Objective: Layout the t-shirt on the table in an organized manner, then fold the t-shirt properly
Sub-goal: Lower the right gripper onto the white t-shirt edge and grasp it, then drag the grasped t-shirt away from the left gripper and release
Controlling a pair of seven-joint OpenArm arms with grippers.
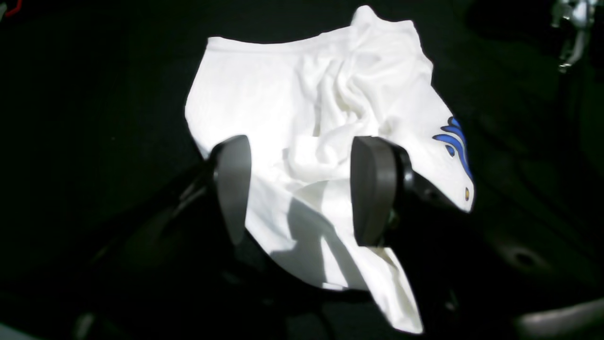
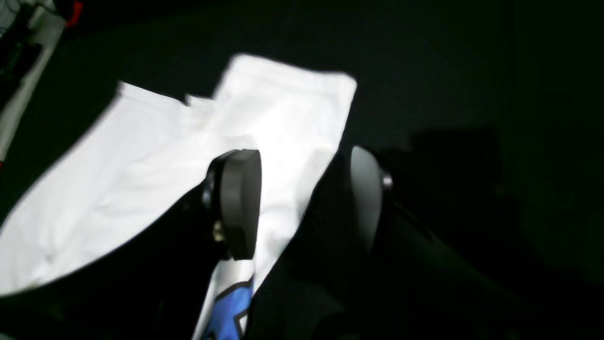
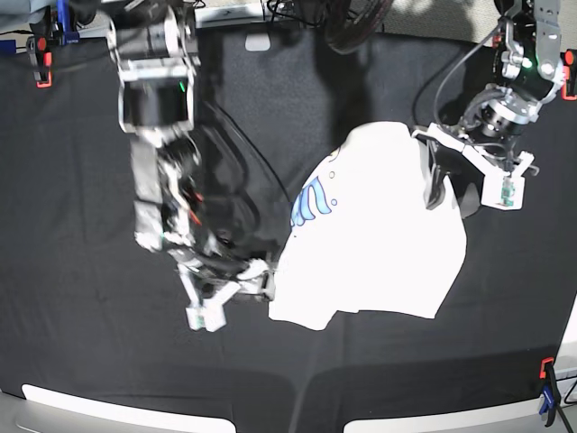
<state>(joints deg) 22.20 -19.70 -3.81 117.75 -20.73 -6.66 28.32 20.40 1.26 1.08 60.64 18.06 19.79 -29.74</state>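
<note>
The white t-shirt (image 3: 379,234) lies crumpled on the black table (image 3: 90,343), with blue lettering (image 3: 311,203) on its left fold. My left gripper (image 3: 451,194) is at the shirt's upper right edge. In the left wrist view it (image 1: 302,189) is open and hovers over the bunched white cloth (image 1: 283,94). My right gripper (image 3: 263,281) is at the shirt's lower left corner. In the right wrist view it (image 2: 302,203) is open, with the shirt's edge (image 2: 283,141) running between its fingers (image 2: 238,203). That view is blurred, and blue print (image 2: 231,311) shows at the bottom.
An orange clamp (image 3: 41,45) sits at the table's far left edge, and a blue and orange clamp (image 3: 547,397) at the near right corner. Cables (image 3: 352,23) hang at the back. The table's front edge (image 3: 135,401) is close below.
</note>
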